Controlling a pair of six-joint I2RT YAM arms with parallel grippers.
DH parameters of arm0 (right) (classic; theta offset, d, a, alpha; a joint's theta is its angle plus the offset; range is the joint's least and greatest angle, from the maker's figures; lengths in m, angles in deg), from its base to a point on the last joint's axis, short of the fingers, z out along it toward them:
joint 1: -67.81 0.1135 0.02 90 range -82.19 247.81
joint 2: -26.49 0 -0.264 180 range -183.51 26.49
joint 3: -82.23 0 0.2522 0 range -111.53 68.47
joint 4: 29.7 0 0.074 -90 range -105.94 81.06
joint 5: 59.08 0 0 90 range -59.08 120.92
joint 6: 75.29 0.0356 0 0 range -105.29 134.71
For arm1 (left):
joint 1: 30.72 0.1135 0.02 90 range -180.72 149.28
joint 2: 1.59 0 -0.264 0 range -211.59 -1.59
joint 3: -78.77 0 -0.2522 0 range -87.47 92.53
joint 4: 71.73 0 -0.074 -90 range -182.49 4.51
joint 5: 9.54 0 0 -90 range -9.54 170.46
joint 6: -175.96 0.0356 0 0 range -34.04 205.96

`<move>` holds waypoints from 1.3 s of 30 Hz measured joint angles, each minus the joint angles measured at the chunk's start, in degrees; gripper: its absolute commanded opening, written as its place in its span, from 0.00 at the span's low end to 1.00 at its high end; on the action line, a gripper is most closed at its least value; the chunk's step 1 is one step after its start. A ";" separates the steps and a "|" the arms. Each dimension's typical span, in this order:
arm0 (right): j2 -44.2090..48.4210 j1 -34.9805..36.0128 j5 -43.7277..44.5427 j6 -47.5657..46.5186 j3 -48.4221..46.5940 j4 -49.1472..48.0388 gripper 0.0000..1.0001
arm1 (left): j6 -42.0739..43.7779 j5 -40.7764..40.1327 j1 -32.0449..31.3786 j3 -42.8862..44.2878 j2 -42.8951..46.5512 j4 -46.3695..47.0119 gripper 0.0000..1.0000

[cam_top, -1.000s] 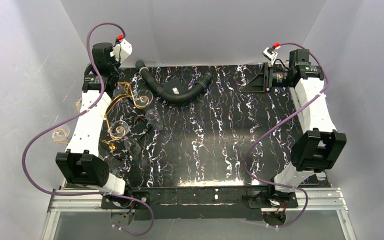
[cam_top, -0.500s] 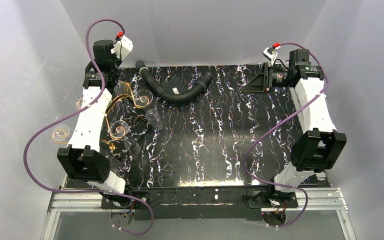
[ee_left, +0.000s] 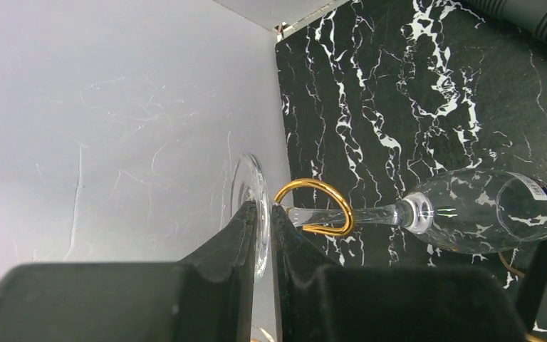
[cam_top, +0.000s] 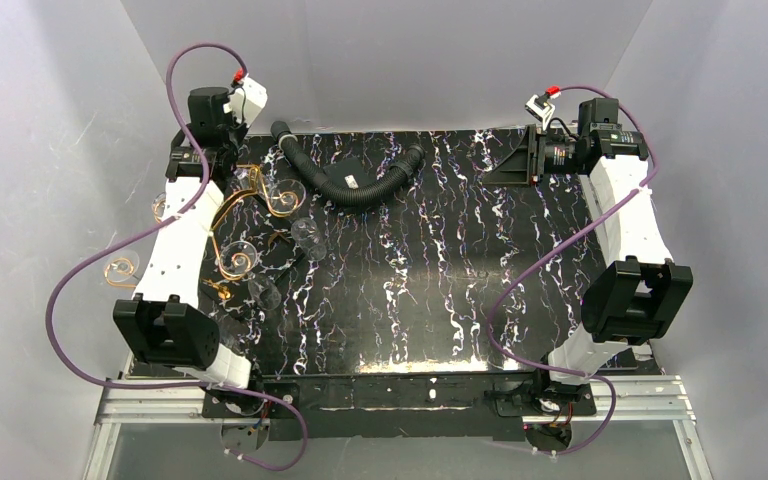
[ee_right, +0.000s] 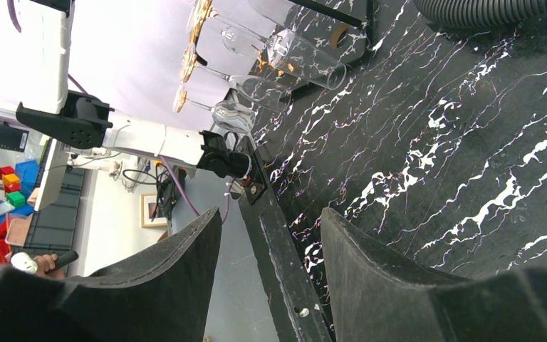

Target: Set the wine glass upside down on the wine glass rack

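The black marbled desk (cam_top: 440, 300) fills most of the top view, with grey walls behind it and to each side. The left arm (cam_top: 180, 250) runs up the left edge of that frame, and the right arm (cam_top: 625, 215) folds up the right edge to the upper right corner. A black corrugated hose (cam_top: 350, 185) sags in a curve at upper centre. Left of it, beside the left arm, stands the wine glass rack (cam_top: 250, 215), thin gold wire with curled scrolls, reaching from the upper left down towards mid left. Other clear glasses (ee_right: 285, 53) are on it; in the right wrist view they sit along the top of the frame.

The wine glass (ee_left: 484, 214) is up at the rack. In the left wrist view it lies sideways across the middle of the frame, foot at left and bowl at right. Its stem crosses a gold loop of the rack at centre. The left gripper (ee_left: 262, 214) is drawn narrow, its two black fingers (ee_left: 235, 235) pinching the rim of the glass's flat foot.

The right gripper (ee_right: 271, 235) stands wide with nothing between its fingers, above bare desk in the upper right of the top view.
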 measured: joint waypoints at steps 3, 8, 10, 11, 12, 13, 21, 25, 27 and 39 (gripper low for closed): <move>0.00 0.00 -0.02 0.00 0.00 0.00 0.61 | -0.98 0.66 0.00 -0.81 0.44 -0.20 0.00; 0.00 0.00 -0.02 0.17 0.00 -0.02 0.62 | -2.67 1.86 -0.02 -1.92 0.90 -0.35 0.00; 0.00 0.00 -0.02 0.22 0.00 -0.02 0.61 | -2.97 2.10 -0.02 -2.01 0.96 -0.31 0.00; 0.00 0.00 -0.02 0.28 0.00 -0.02 0.61 | -3.19 2.14 -0.02 -2.05 1.05 -0.28 0.00; 0.00 0.00 -0.02 0.35 0.00 -0.02 0.61 | -3.37 2.23 -0.02 -2.16 1.16 -0.20 0.01; 0.00 0.00 -0.02 0.39 -0.02 -0.02 0.61 | -3.48 2.34 -0.04 -2.36 1.31 -0.09 0.02; 0.00 0.13 -0.02 0.39 0.00 -0.09 0.61 | -4.28 2.45 -0.09 -2.89 1.57 0.37 0.09; 0.00 0.22 -0.02 0.44 0.00 -0.24 0.62 | -4.83 2.56 -0.15 -3.34 2.01 0.52 0.13; 0.00 0.26 -0.02 0.46 0.00 -0.28 0.61 | -5.09 2.62 -0.28 -3.61 2.19 0.50 0.14; 0.00 0.31 -0.02 0.63 0.00 -0.37 0.61 | -6.67 3.17 -0.96 -4.37 2.23 -0.24 0.22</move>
